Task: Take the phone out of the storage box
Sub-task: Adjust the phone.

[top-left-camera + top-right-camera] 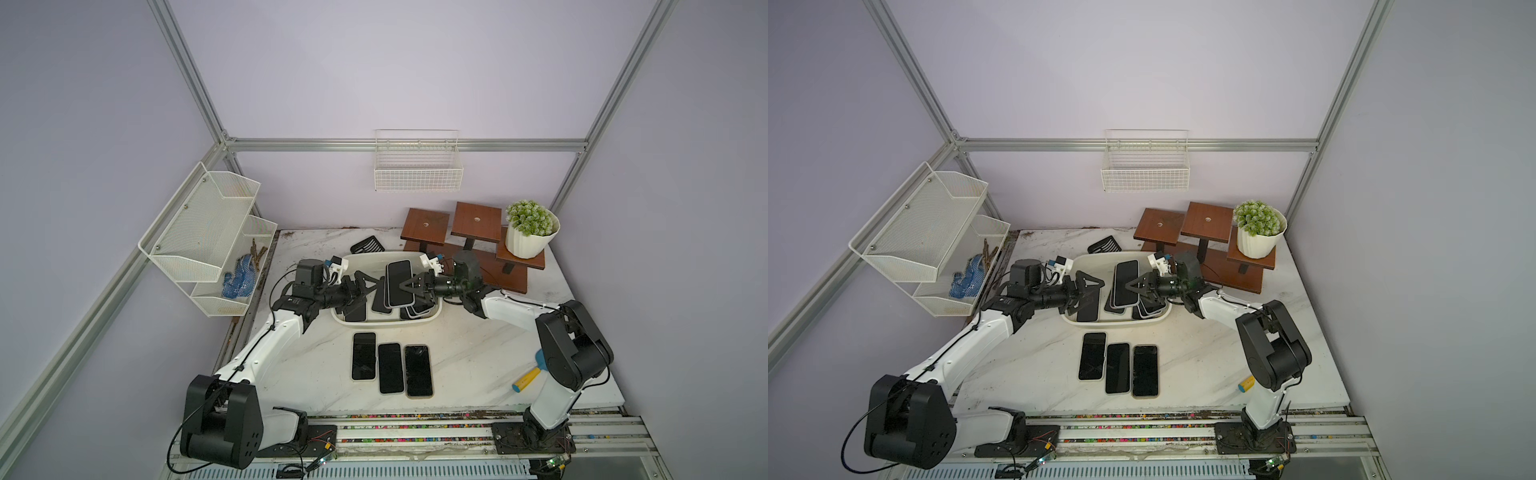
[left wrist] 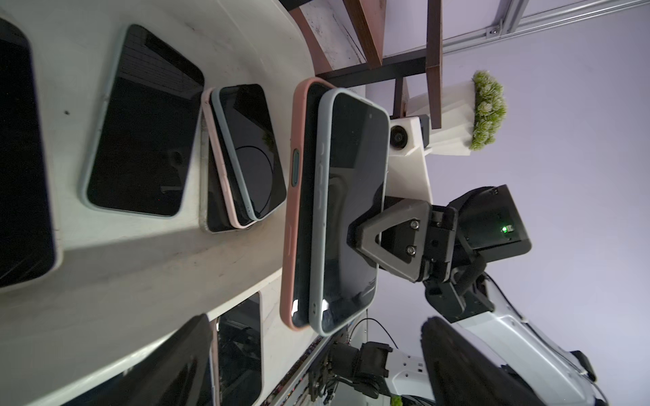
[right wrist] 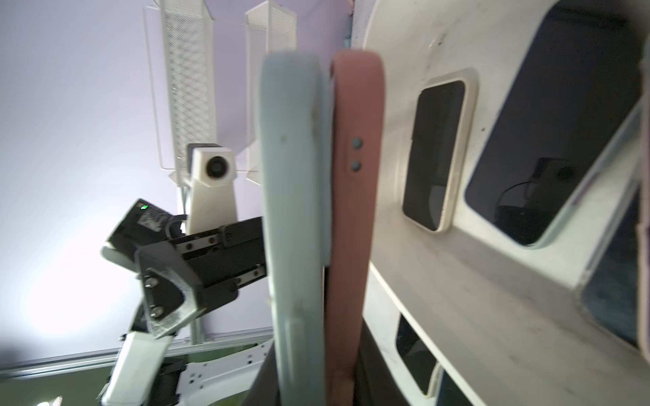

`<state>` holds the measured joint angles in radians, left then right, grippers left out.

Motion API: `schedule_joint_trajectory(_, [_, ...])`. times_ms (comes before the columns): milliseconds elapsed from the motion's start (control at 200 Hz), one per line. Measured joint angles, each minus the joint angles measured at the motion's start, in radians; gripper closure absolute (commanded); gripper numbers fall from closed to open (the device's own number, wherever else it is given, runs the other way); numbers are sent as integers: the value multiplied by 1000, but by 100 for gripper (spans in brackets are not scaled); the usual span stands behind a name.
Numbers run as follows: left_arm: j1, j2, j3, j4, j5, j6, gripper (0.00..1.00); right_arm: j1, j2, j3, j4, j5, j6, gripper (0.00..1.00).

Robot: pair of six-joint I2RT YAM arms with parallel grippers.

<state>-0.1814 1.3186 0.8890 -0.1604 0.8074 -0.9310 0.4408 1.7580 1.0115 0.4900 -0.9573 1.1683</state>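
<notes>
Two phones (image 2: pixel 351 211) are being clamped at once by R gripper (image 1: pixel 402 287) over box (image 1: pixel 370 264); pink phone (image 2: pixel 292 218) is risking being dropped. L gripper (image 1: pixel 368 291) is open but starting to close.

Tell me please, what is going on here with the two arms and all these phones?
The right gripper is shut on two stacked phones, a blue-cased one on a pink-cased one, and holds them lifted above the storage box. The left gripper is open at the box's other end, holding nothing. Several phones lie in the box, and three phones lie side by side on the table in front of it.
</notes>
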Motion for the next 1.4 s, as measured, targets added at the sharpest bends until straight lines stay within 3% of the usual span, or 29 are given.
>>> schedule_joint_trajectory(100, [-2, 29, -11, 111, 39, -61, 17, 0, 4, -18, 187, -14, 147, 100])
schedule_joint_trajectory(295, [-2, 79, -10, 276, 103, -136, 23, 0, 44, 9, 463, -34, 336, 100])
schedule_joint_trajectory(455, [0, 128, 25, 355, 141, -175, 41, -8, 75, 27, 515, -38, 394, 100])
schedule_joint_trajectory(610, [5, 164, 37, 410, 164, -206, 53, -11, 113, 48, 536, -39, 419, 100])
schedule_joint_trajectory(770, [11, 209, 46, 499, 199, -255, 80, -14, 153, 72, 537, -43, 428, 100])
schedule_joint_trajectory(950, [18, 250, 60, 548, 221, -290, 100, -18, 185, 93, 537, -43, 419, 100])
schedule_joint_trajectory(1005, [20, 258, 62, 551, 227, -296, 100, -18, 189, 97, 533, -43, 416, 100])
schedule_joint_trajectory(1170, [24, 262, 68, 524, 237, -274, 100, -18, 191, 97, 527, -45, 408, 87])
schedule_joint_trajectory(1400, [32, 245, 144, 282, 236, -102, 100, -14, 193, 97, 518, -44, 381, 86])
